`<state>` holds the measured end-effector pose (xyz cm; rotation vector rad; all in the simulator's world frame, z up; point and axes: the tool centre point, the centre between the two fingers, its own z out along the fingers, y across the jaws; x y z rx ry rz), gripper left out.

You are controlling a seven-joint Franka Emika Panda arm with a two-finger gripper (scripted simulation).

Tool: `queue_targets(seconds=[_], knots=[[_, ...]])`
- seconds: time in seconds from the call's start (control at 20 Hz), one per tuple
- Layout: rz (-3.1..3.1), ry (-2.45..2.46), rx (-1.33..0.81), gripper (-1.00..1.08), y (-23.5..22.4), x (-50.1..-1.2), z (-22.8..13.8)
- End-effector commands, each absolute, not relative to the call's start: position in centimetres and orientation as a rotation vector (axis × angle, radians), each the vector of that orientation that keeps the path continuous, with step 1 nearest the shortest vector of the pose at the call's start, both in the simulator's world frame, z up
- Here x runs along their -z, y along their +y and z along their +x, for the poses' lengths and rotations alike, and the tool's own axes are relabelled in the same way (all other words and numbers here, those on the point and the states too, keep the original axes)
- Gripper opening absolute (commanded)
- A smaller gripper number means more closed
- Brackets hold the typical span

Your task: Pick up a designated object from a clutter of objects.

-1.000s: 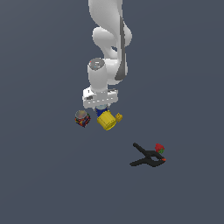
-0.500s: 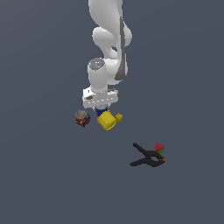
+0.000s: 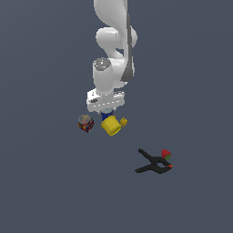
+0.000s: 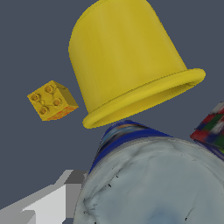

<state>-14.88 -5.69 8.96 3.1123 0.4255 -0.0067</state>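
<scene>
The designated object, a blue can [image 4: 153, 183] with a silver-grey top, fills the lower right of the wrist view. In the exterior view only a blue sliver of this can [image 3: 106, 113] shows under the white hand. My gripper [image 3: 105, 109] is lowered over it. One light grey finger [image 4: 48, 203] lies right beside the can's side; the other finger is hidden. The yellow cup [image 3: 110, 125] lies on its side against the can, its rim [image 4: 144, 98] towards it. A multicoloured can [image 3: 85, 123] stands on the exterior view's left.
A tiny yellow block [image 3: 123, 121] lies just beside the cup, also seen as a studded brick [image 4: 51, 100]. A black spring clamp [image 3: 154, 164] and a small red strawberry-like item [image 3: 166, 154] lie apart towards the exterior view's lower right.
</scene>
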Motion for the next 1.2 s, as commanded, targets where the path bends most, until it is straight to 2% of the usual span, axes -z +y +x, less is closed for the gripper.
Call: queue_targets(seconds=[0.0, 0.4, 1.15], knots=[[3.110, 0.426, 0.000, -1.00, -5.2, -10.0, -14.2], [3.108, 0.425, 0.001, -1.00, -2.6, -14.7, -11.6], [3.109, 0.426, 0.001, -1.00, 4.4, -26.7, -4.6]])
